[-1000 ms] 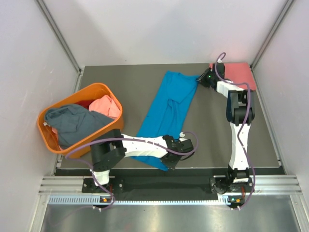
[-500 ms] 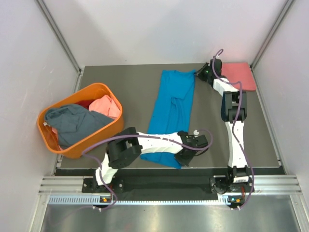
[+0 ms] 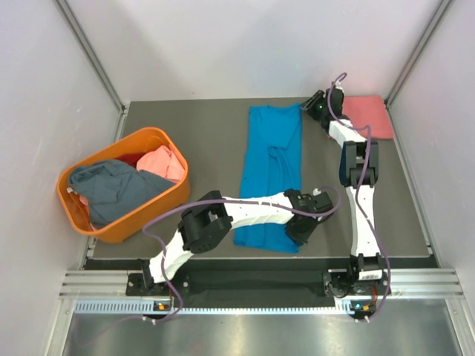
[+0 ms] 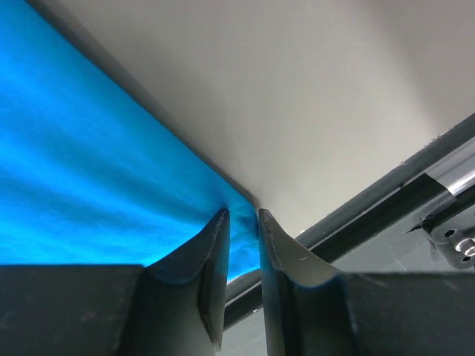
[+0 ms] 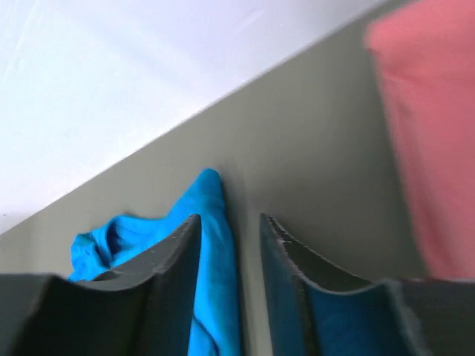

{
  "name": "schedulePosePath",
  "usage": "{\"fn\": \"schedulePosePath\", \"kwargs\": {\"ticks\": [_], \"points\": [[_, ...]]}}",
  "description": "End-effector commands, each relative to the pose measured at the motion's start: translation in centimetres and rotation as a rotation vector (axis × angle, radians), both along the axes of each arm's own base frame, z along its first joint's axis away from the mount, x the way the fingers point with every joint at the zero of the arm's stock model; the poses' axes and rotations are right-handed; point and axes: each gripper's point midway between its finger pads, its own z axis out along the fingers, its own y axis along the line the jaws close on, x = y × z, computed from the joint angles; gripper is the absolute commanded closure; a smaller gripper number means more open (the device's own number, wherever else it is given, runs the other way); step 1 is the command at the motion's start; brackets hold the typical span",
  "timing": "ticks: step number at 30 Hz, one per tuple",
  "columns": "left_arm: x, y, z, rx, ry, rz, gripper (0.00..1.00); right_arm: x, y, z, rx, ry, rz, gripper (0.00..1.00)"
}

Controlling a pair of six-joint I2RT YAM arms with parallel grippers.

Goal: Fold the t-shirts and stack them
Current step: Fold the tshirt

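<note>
Grey table [image 3: 200, 133] fills the floor between pale walls. At the left, an orange basket [image 3: 148, 215] holds a grey-blue shirt [image 3: 111, 189] and a salmon shirt [image 3: 162, 162]. At the centre, a blue t-shirt [image 3: 273, 170] lies as a long strip running from the near edge to the far edge. At its lower right corner, the left gripper [image 4: 243, 215] is opening at the hem. At its upper right corner, the right gripper [image 5: 230, 219] has a blue fold between slightly parted fingers; I cannot tell whether it pinches. A folded pink shirt [image 3: 369, 115] lies flat in the upper right corner.
</note>
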Motion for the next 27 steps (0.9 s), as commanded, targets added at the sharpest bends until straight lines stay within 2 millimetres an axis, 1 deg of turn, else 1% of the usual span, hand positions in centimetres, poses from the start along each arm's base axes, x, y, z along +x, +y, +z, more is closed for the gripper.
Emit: {"fn": "schedulePosePath", "kwargs": {"ticks": [1,2,3,4,5,6,7,8,9,10,11,12,13,14,16,17,18,19,20,21,22,23,24,25,26,27], "points": [[0.3,-0.6,3.1,-0.057,-0.014,-0.038,0.72,-0.7,-3.0,6.4,-0.039,-0.074,-0.039,0.61],[0.5,-0.6,4.3,-0.068,-0.032,-0.040,0.72,-1.8,-3.3,7.7,-0.064,-0.074,-0.034,0.60],[0.6,-0.4,4.9,-0.071,-0.042,-0.040,0.72,-2.6,-3.6,7.9,-0.087,-0.055,-0.039,0.59],[0.6,0.1,5.4,-0.060,-0.047,-0.042,0.72,-3.3,-3.9,8.4,-0.109,-0.046,-0.043,0.58],[1.0,0.4,7.0,-0.081,-0.077,-0.037,0.72,-4.4,-6.5,9.9,-0.135,-0.045,-0.079,0.58],[0.8,0.7,7.7,-0.086,-0.082,-0.042,0.72,-5.4,-6.9,10.1,-0.146,-0.016,-0.084,0.57],[1.4,1.2,8.4,-0.085,-0.117,-0.035,0.72,-6.2,-7.2,10.8,-0.154,-0.010,-0.083,0.56],[1.7,2.1,9.6,-0.095,-0.151,-0.034,0.72,-7.6,-7.9,12.6,-0.169,-0.013,-0.092,0.56],[2.0,2.7,10.0,-0.093,-0.171,-0.023,0.72,-8.9,-8.2,12.7,-0.181,0.023,-0.097,0.56],[2.3,3.4,10.4,-0.093,-0.186,-0.012,0.72,-9.8,-8.4,13.3,-0.192,0.035,-0.102,0.56],[2.4,4.5,10.6,-0.095,-0.196,0.006,0.72,-11.5,-8.6,14.5,-0.208,0.040,-0.106,0.57],[2.4,5.2,10.6,-0.093,-0.193,0.021,0.72,-12.7,-8.7,14.5,-0.210,0.068,-0.110,0.57],[2.5,6.5,10.7,-0.087,-0.184,0.040,0.72,-13.7,-8.5,14.6,-0.210,0.079,-0.106,0.57],[2.6,6.9,10.8,-0.096,-0.182,0.053,0.72,-15.6,-8.2,14.9,-0.208,0.091,-0.096,0.57],[3.0,8.0,11.0,-0.102,-0.191,0.072,0.72,-18.0,-7.6,14.2,-0.192,0.140,-0.072,0.57],[2.9,8.9,11.3,-0.109,-0.193,0.080,0.72,-20.0,-6.8,13.7,-0.190,0.167,-0.051,0.58],[3.7,9.6,11.5,-0.115,-0.200,0.108,0.72,-21.5,-6.4,12.9,-0.189,0.209,-0.036,0.60],[3.8,10.7,11.6,-0.116,-0.197,0.124,0.72,-23.5,-5.3,10.8,-0.194,0.269,-0.006,0.62],[4.2,11.4,11.6,-0.122,-0.190,0.149,0.72,-24.6,-5.2,11.6,-0.198,0.254,-0.002,0.64],[5.6,12.5,11.5,-0.129,-0.178,0.198,0.72,-25.9,-3.3,11.2,-0.204,0.263,0.047,0.70],[5.4,13.5,10.8,-0.128,-0.140,0.211,0.73,-26.9,-2.5,10.7,-0.211,0.275,0.070,0.73],[5.8,14.2,10.4,-0.126,-0.128,0.226,0.73,-28.6,-1.2,10.2,-0.226,0.282,0.113,0.76],[6.7,15.4,9.9,-0.111,-0.125,0.260,0.76,-29.5,-0.5,10.1,-0.230,0.289,0.133,0.83],[6.7,16.2,9.1,-0.095,-0.118,0.274,0.76,-31.1,0.8,9.0,-0.234,0.313,0.175,0.86],[6.9,16.8,8.6,-0.085,-0.117,0.279,0.77,-32.0,1.6,9.7,-0.233,0.291,0.197,0.90],[7.3,17.3,8.3,-0.079,-0.116,0.294,0.78,-32.7,2.5,9.7,-0.227,0.286,0.227,0.91]]}}
